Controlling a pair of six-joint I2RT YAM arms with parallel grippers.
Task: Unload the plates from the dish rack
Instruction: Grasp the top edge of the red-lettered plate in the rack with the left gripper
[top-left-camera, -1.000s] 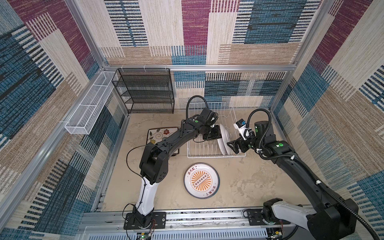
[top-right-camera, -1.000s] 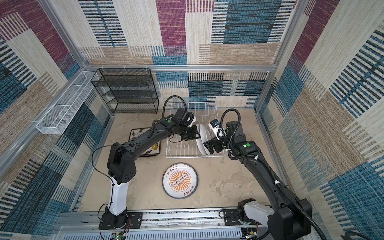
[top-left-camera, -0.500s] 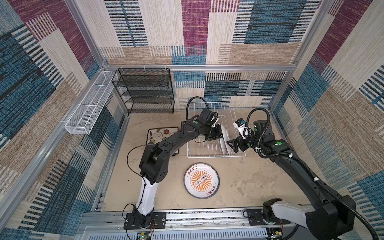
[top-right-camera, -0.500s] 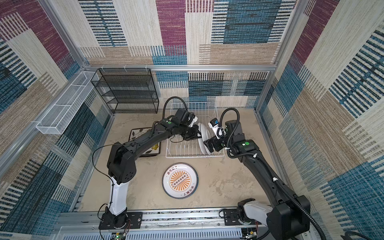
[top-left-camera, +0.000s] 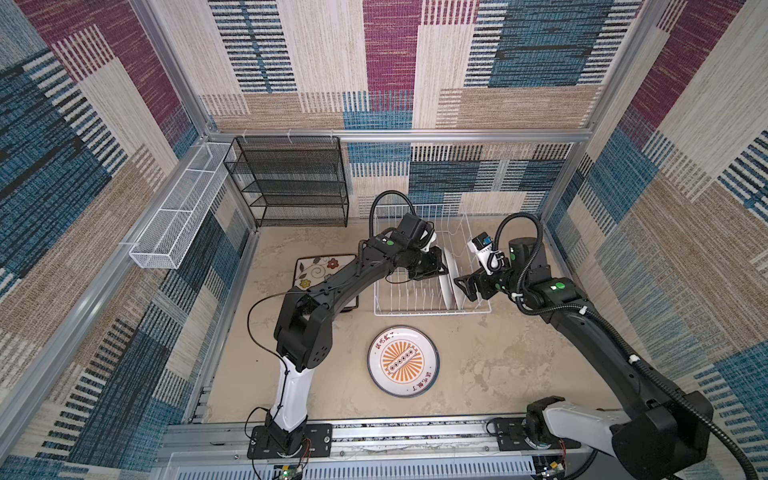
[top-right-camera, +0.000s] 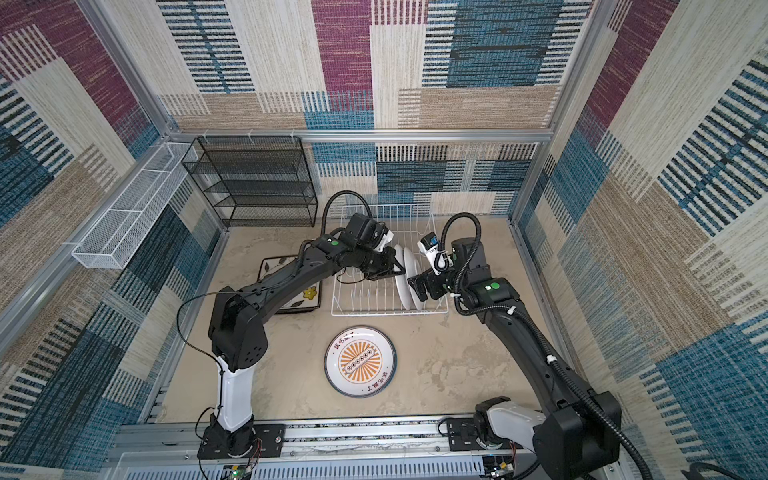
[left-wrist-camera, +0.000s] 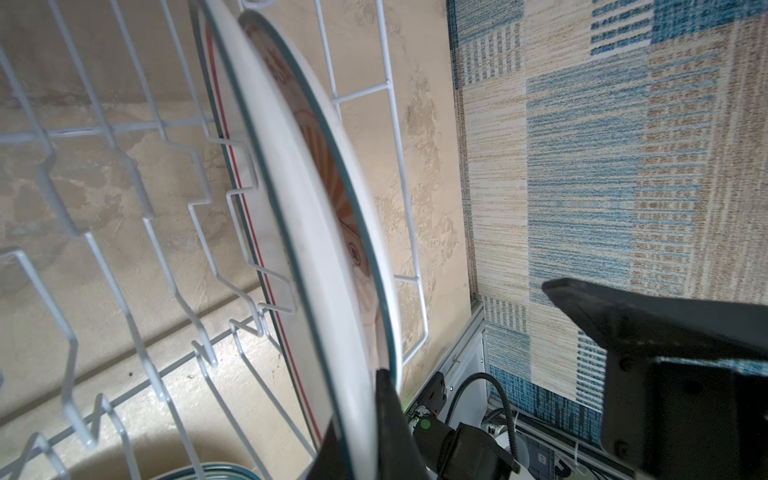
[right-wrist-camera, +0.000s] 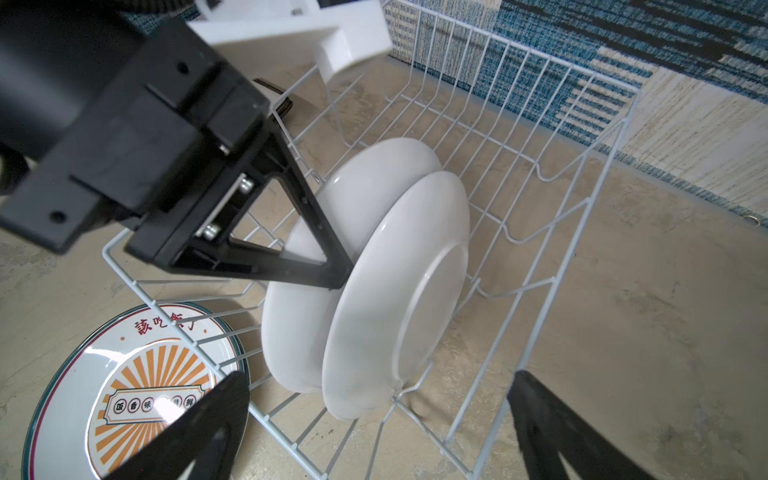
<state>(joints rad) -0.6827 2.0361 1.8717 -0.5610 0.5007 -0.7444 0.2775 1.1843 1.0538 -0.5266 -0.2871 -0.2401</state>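
Two round white plates stand on edge at the right end of the white wire dish rack (top-left-camera: 415, 311) (top-right-camera: 374, 311), backs towards the right arm. My left gripper (top-left-camera: 443, 271) (top-right-camera: 398, 272) (left-wrist-camera: 361, 440) is shut on the top rim of the left plate (top-left-camera: 447, 279) (top-right-camera: 400, 277) (right-wrist-camera: 365, 187); one finger sits between the two plates. The right plate (top-left-camera: 457, 291) (top-right-camera: 412, 282) (right-wrist-camera: 399, 291) stands free. My right gripper (top-left-camera: 463, 286) (top-right-camera: 417, 287) (right-wrist-camera: 380, 399) is open just right of it, holding nothing. A sunburst plate (top-left-camera: 402, 360) (top-right-camera: 360, 361) (right-wrist-camera: 124, 395) lies flat before the rack.
A square flowered plate (top-left-camera: 316, 270) (top-right-camera: 272, 266) lies left of the rack, partly under the left arm. A black mesh shelf unit (top-left-camera: 291, 183) stands at the back left. A long white mesh basket (top-left-camera: 178, 216) hangs on the left wall.
The left gripper's jaws have closed onto the plate's rim. Both arms have hardly moved, and the plates still stand in the rack.
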